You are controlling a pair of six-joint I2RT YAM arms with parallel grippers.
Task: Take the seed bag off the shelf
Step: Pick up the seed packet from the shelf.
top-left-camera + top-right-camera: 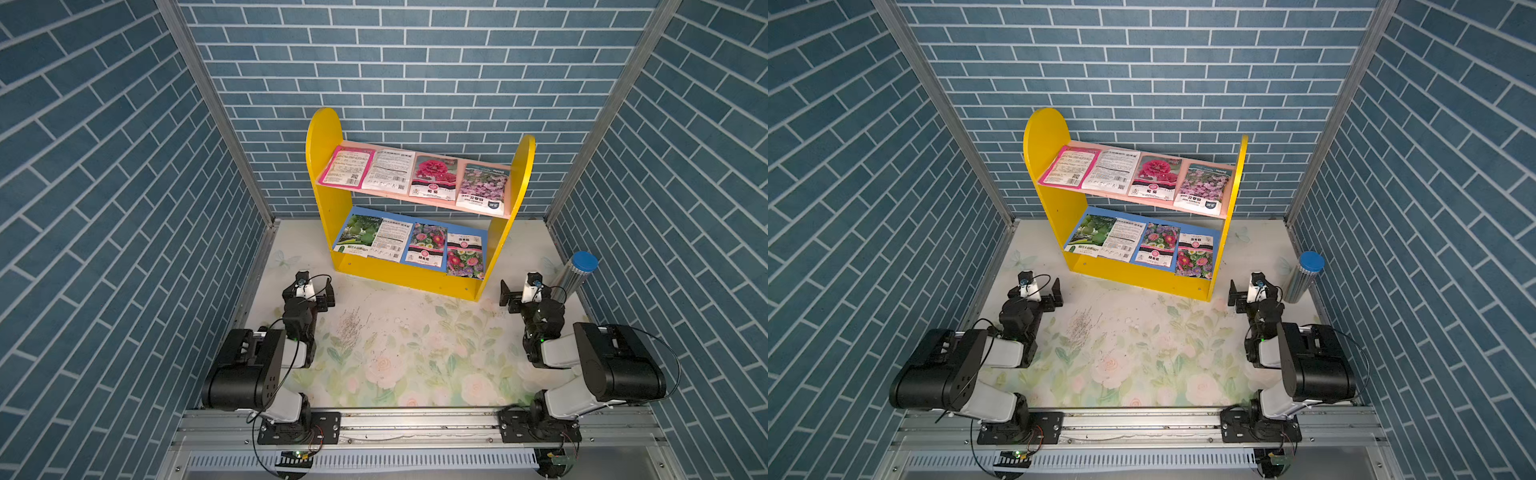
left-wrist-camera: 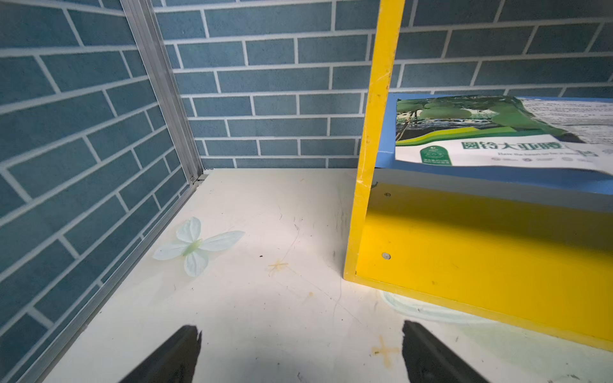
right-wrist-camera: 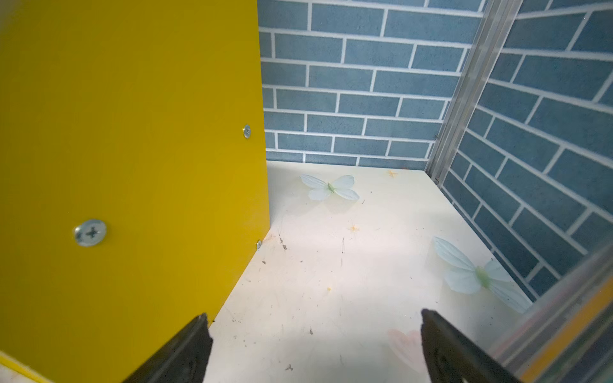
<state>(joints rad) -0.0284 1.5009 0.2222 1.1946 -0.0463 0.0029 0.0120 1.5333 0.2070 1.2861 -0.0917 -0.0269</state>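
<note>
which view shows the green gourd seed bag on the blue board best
Left wrist view: the green gourd seed bag appears large, lettering visible. Both top views show it small on the shelf. Right wrist view shows only the shelf's yellow side, no bag.

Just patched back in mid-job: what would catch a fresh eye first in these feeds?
The yellow shelf stands at the back of the floral table, four seed bags on its pink upper board and four on its blue lower board. The left gripper and right gripper sit open and empty near its front corners, and a silvery cylinder with a blue lid stands beside the right one.
</note>
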